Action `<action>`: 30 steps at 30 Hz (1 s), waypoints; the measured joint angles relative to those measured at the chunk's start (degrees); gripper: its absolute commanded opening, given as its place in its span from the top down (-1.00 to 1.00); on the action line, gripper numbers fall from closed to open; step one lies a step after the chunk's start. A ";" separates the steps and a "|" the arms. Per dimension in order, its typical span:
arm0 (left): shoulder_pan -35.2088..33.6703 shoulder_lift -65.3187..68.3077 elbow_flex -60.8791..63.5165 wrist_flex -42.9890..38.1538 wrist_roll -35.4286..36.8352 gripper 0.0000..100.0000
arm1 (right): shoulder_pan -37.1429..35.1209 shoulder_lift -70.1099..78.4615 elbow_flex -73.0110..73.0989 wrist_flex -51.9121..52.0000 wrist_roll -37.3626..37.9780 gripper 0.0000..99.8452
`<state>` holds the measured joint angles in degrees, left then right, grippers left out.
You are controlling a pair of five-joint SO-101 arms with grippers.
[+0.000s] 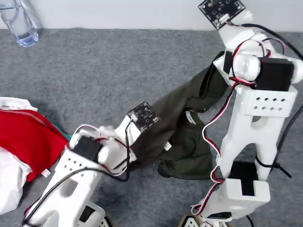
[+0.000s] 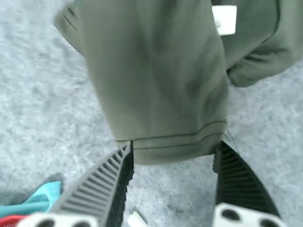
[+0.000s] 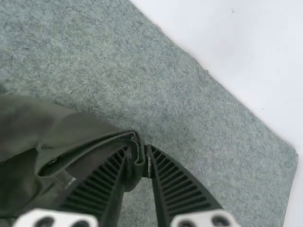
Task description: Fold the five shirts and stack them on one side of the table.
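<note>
risk: fold may slip from right gripper (image 3: pixel 138 163) if pulled hard; left gripper (image 2: pixel 173 150) may catch one layer only, so the fold goes crooked
shirt: olive shirt (image 1: pixel 184 127), bunched, centre-right of high view
right: clamped on shirt edge
left: wide, hem sits between jaws, ungripped
pile: other shirts (image 1: pixel 23 142), left edge

soft, even light for you; a faint shadow lies under the shirt (image 2: pixel 156 80) between the jaws of your left claw (image 2: pixel 173 150).
</note>
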<state>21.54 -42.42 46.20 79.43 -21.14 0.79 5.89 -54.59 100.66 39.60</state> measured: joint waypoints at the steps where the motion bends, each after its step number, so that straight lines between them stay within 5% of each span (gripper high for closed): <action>1: 0.00 -1.49 0.00 1.14 0.00 0.30 | 0.00 0.00 0.44 0.00 0.00 0.98; 13: -0.18 -9.05 0.00 11.25 -5.36 0.27 | -0.18 0.00 3.78 0.00 0.00 0.98; 23: 6.51 -9.05 17.58 -9.85 4.66 0.38 | -1.76 0.00 3.78 0.00 0.00 0.98; 30: 8.79 -4.57 19.52 -14.77 9.05 0.39 | -2.90 0.00 3.78 0.00 0.00 0.98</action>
<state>30.33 -46.99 65.71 64.66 -12.09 -2.11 5.89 -50.81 100.66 39.60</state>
